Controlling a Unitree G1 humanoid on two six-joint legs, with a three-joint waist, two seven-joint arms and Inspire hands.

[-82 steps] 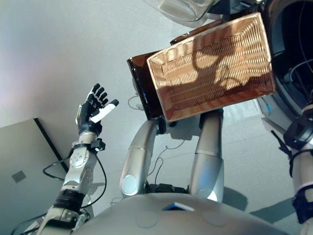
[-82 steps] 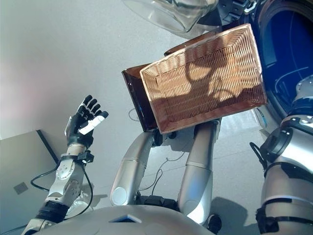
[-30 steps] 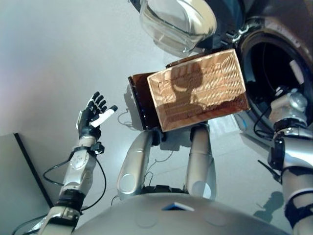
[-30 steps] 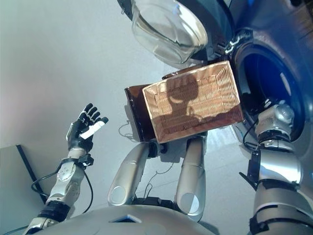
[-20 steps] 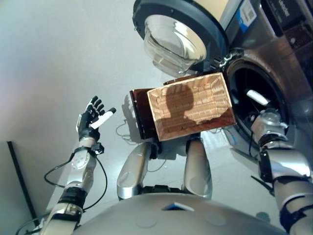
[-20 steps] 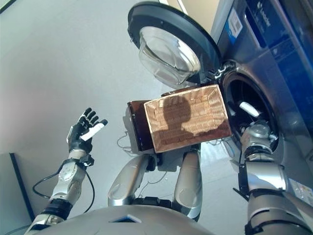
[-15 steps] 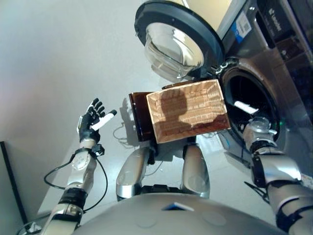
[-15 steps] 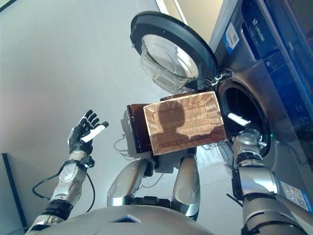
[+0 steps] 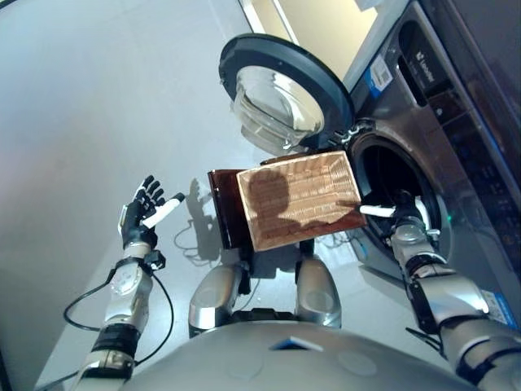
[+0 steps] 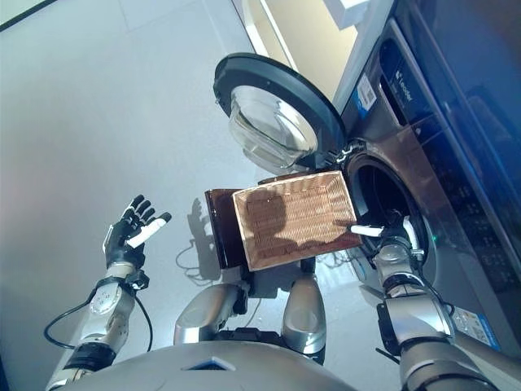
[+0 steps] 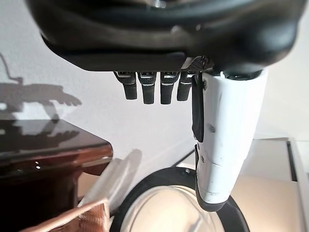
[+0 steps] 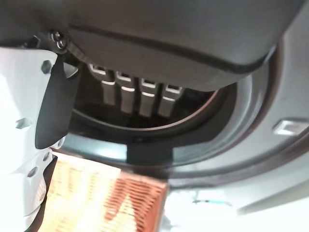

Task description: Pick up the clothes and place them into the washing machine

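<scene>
The shallow wicker basket (image 9: pixel 297 199) rests on the low dark brown box (image 9: pixel 220 208) beside the washing machine; its inside is bare wicker. The machine's round door (image 9: pixel 281 90) stands open and the dark drum (image 9: pixel 389 173) is exposed. My right hand (image 9: pixel 400 210) is at the drum's mouth, just right of the basket's edge, open and holding nothing; its wrist view shows straight fingers (image 12: pixel 140 99) pointing into the drum. My left hand (image 9: pixel 142 213) is raised to the left of the box, open and holding nothing, with straight fingers (image 11: pixel 152 89).
The grey washing machine front (image 9: pixel 440 122) takes up the right side. Pale grey floor (image 9: pixel 98 106) spreads to the left and behind the box. A beige wall strip (image 9: pixel 313 28) lies past the door.
The camera has tilted up, bringing the open door and drum into view. My right hand has moved from the lower right to the drum's mouth. My left hand stays raised and open.
</scene>
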